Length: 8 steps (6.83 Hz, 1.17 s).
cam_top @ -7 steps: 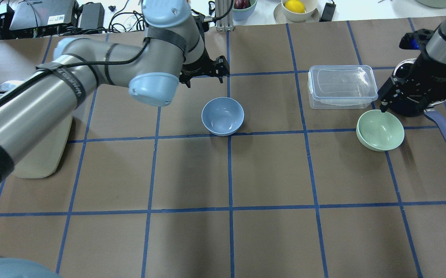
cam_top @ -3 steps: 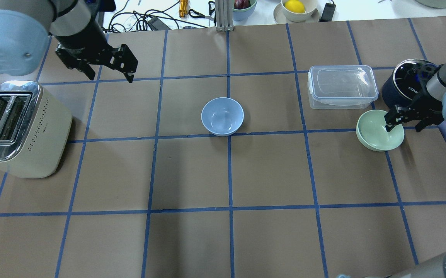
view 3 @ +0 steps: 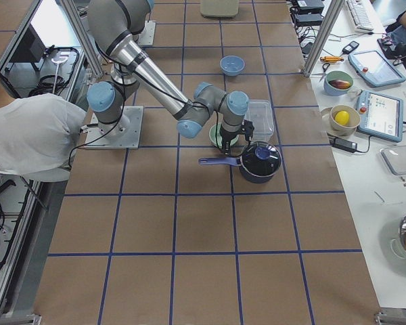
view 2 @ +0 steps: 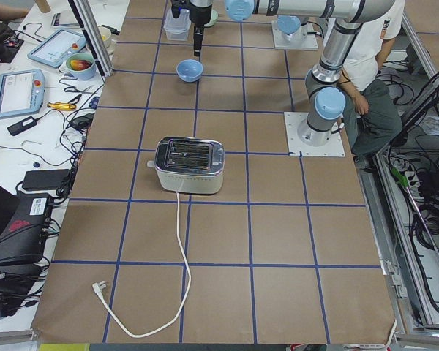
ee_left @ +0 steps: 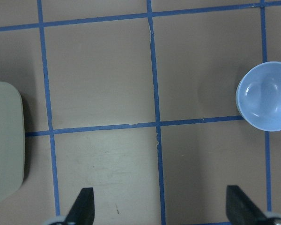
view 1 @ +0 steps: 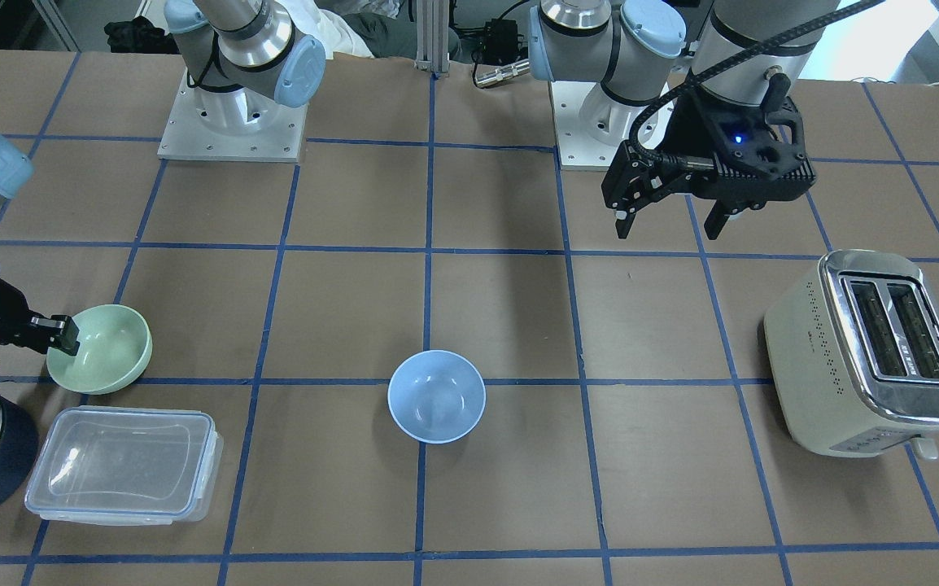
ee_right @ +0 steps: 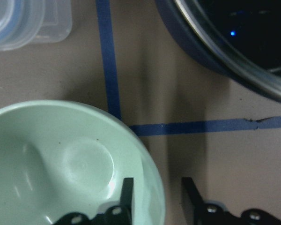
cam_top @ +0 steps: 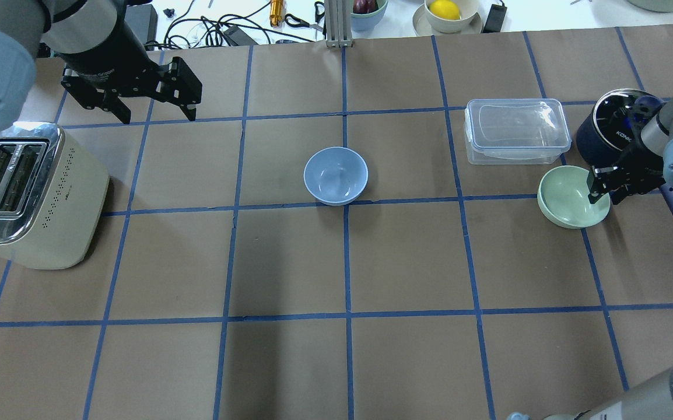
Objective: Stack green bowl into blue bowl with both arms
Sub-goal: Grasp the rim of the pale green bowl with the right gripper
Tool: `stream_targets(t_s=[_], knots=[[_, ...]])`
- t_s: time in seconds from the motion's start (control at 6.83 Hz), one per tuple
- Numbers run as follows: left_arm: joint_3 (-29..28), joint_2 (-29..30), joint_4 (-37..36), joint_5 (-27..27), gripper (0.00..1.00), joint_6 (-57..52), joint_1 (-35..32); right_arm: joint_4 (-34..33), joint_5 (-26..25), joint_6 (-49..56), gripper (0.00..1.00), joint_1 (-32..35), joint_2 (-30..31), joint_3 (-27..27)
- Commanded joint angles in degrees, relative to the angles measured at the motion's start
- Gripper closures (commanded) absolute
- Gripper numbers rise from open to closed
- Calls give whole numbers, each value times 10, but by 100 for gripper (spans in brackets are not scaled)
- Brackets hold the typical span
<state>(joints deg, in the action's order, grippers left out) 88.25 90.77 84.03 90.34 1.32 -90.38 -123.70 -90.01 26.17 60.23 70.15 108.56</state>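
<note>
Mint-green, the green bowl (cam_top: 567,198) is sitting on the bench (cam_top: 406,262) with its rim between the fingers (ee_right: 126,201) of my right pincer (cam_top: 600,189), which is parted and gripping nothing, my arm reaching in low. Only the wrist view is showing one finger inside, one outside. My left pincer (cam_top: 156,112), spread and empty, is hovering well apart from the mid-bench blue bowl (cam_top: 335,175).

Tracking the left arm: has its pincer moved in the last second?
Yes. The left pincer swung away from the blue bowl, leftward toward the toaster.
</note>
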Motion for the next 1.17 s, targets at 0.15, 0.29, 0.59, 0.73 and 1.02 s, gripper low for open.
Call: stream_targets(t_s=[0.15, 0.29, 0.59, 0.73, 1.02], knots=[[-1, -12, -1, 4, 0, -43, -2, 6, 7, -2, 100, 0, 5, -3], [-5, -13, -2, -1, 0, -51, 7, 37, 42, -6, 100, 2, 23, -4], [-2, -13, -3, -1, 0, -51, 12, 153, 97, -14, 100, 45, 61, -40], [1, -13, -2, -1, 0, -51, 11, 159, 106, -57, 100, 85, 70, -42], [1, -13, -2, -1, 0, -50, 10, 139, 131, -209, 100, 205, 65, -65]])
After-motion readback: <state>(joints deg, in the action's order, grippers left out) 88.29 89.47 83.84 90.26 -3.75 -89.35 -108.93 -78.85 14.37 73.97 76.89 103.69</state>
